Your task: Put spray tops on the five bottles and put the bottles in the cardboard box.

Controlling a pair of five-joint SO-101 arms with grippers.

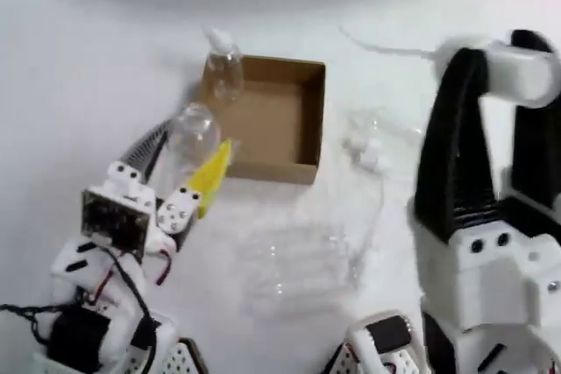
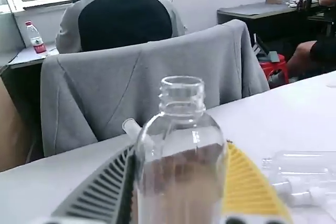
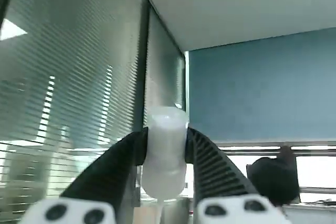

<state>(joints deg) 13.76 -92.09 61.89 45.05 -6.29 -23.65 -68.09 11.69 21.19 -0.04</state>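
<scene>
Left gripper (image 1: pixel 197 142): clenched around the open-necked bottle (image 1: pixel 195 120), grey finger on one side, yellow finger on the other. Holds it upright just beside the cardboard box's left wall, left of the table's middle.
Open-necked bottle: clear plastic, bare screw threads showing at the neck in the left wrist view. Pinned between the two fingers.
Right gripper (image 3: pixel 165 140): closed tight on a white spray top (image 3: pixel 165 156), black ridged fingers pressing both its sides. Lifted high above the table's right side.
Dip tube (image 1: pixel 386 48): thin, white, trailing from that spray top toward the left, over the table's far edge.
Cardboard box (image 1: pixel 272 168): open, brown, sitting mid-table, nearer the far edge than the near one.
Capped bottle (image 1: pixel 223 72): upright, white spray top on, right at the box's far left corner. Touching or not, hard to say.
Loose bottles (image 1: pixel 294 264): clear, lying flat between the box and the table's near edge. Count too blurred to tell.
Clear plastic with a white piece (image 1: pixel 372 146): lying just right of the box, too blurred to sort out.
Table (image 1: pixel 88 59): white.
Writing: red label on a small bottle (image 2: pixel 35 38) on a desk in the room behind, print too small to read.
</scene>
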